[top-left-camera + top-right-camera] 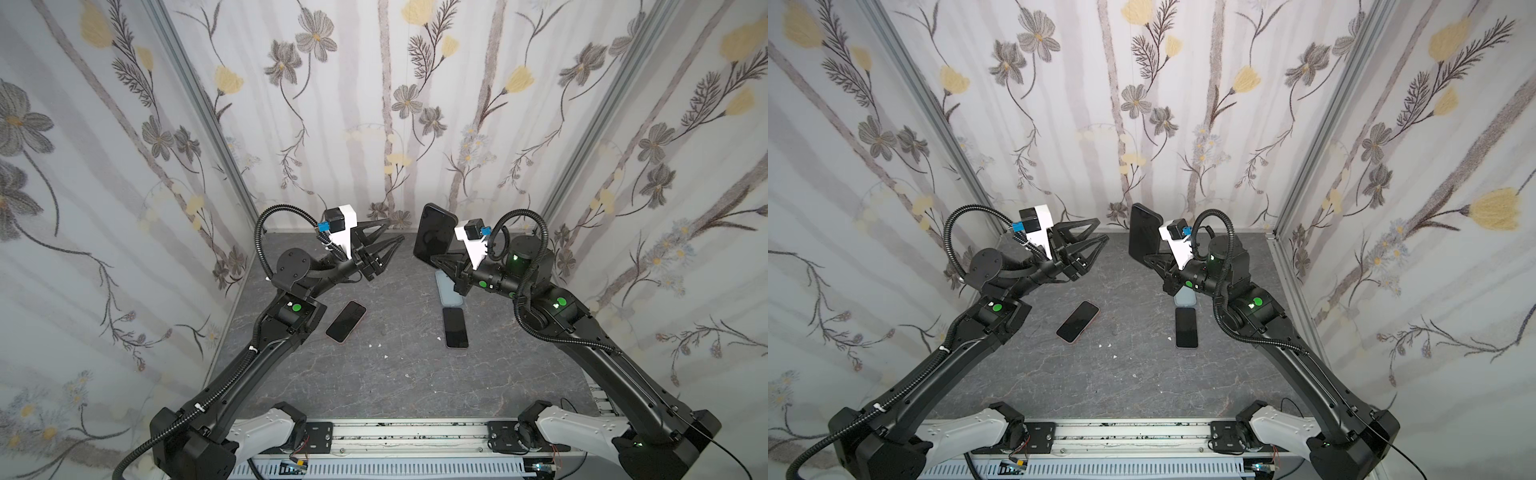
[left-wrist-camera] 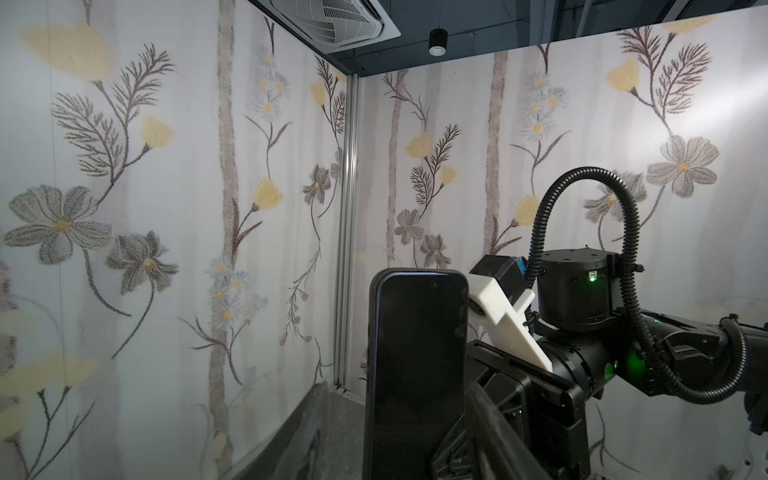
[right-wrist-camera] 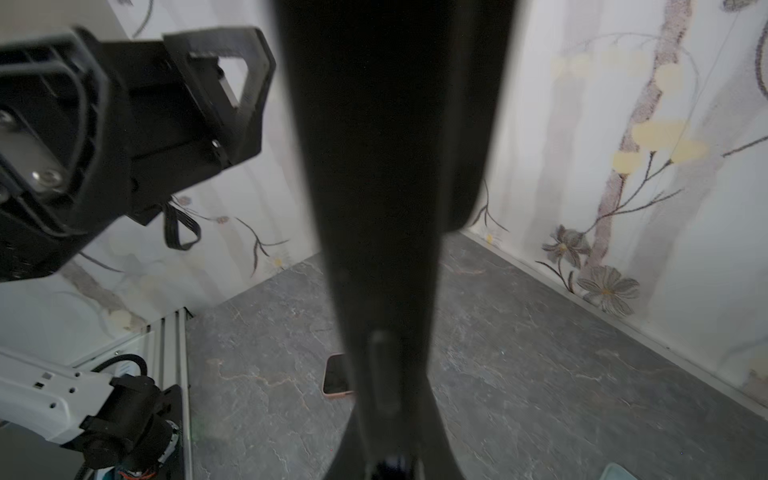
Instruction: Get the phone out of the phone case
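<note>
My right gripper [image 1: 439,259] is shut on the lower edge of a black phone [image 1: 432,235] and holds it upright above the table. In the left wrist view the phone [image 2: 415,374] faces the camera, with a thick dark rim around it that looks like a phone case. It also fills the middle of the right wrist view [image 3: 386,166]. My left gripper [image 1: 392,234] hangs open to the left of the phone, apart from it, with nothing between its fingers [image 3: 249,79].
Two dark-screened phones lie on the grey table [image 1: 374,374], one in a pink case left of centre [image 1: 345,321] and one right of centre [image 1: 456,328]. A pale blue empty case [image 1: 446,291] lies under my right wrist. Flowered walls close in three sides.
</note>
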`<state>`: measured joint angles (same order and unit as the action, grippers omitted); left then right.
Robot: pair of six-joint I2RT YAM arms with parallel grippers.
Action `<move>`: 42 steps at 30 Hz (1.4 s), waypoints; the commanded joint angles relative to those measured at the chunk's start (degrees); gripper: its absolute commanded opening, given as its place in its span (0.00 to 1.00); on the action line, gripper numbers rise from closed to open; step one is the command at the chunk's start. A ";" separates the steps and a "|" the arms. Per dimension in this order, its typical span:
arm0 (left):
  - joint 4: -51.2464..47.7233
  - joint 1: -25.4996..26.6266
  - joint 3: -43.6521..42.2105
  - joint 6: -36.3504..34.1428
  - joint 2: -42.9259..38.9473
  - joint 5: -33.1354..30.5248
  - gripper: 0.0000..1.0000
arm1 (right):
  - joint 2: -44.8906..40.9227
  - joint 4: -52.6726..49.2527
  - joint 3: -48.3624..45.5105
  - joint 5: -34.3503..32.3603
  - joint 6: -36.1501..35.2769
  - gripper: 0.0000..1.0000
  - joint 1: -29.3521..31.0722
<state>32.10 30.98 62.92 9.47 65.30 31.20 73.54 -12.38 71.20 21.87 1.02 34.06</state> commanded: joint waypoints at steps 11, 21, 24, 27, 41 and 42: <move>-3.55 6.06 2.30 -13.70 2.51 -3.24 0.41 | -3.97 -3.44 -0.75 -16.26 -10.59 0.00 5.62; -3.54 6.75 2.43 -13.71 3.08 -3.49 0.33 | -3.48 -3.50 -0.53 -15.98 -11.27 0.00 7.11; -3.54 6.73 2.11 -13.83 3.12 -4.03 0.33 | -3.29 -3.01 -0.53 -15.47 -11.38 0.00 7.59; -3.53 6.79 1.88 -13.99 3.02 -4.61 0.33 | -3.04 -3.00 -0.58 -15.30 -11.48 0.00 8.03; -3.55 6.77 1.10 -14.06 2.55 -5.03 0.32 | -2.17 -2.56 -0.46 -14.14 -11.58 0.00 9.28; -3.53 6.75 1.06 -14.09 2.60 -4.92 0.32 | -2.13 -2.71 -0.38 -14.15 -11.64 0.00 9.38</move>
<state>27.59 37.76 64.16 -4.27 68.07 26.13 71.20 -19.49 70.39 6.22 -9.50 43.13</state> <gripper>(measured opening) 0.317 0.091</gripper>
